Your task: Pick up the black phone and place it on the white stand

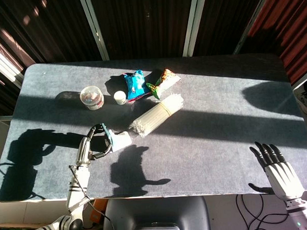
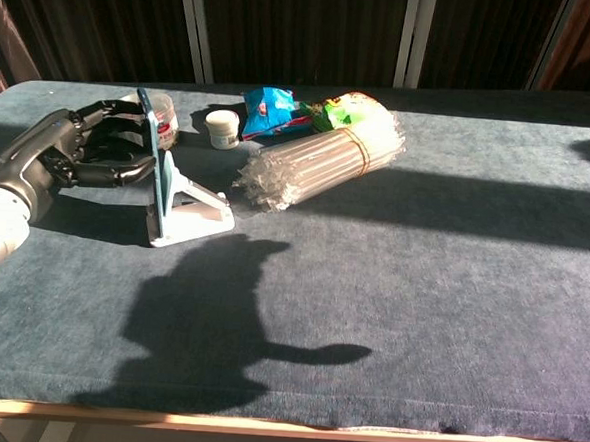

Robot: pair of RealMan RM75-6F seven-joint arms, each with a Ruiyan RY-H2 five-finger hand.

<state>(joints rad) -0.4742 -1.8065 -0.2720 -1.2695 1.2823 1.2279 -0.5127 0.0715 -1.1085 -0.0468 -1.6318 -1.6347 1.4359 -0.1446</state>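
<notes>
The black phone [image 2: 159,169] stands on edge, its teal-looking back leaning against the white stand [image 2: 201,213] at the left of the table. My left hand [image 2: 83,154] is just left of it, its fingers curled against the phone below its top edge. The head view shows the same phone [image 1: 108,137], the stand [image 1: 122,141] and my left hand [image 1: 89,145]. Near the table's front right corner, off its edge, my right hand [image 1: 276,170] is held flat with its fingers apart and holds nothing.
A bundle of clear straws [image 2: 324,153] lies right of the stand. Behind it are a blue snack packet [image 2: 270,109], a green and orange packet [image 1: 164,81], a small white jar [image 2: 221,128] and a clear round container [image 1: 92,97]. The blue-grey table [image 2: 421,289] reaches far right.
</notes>
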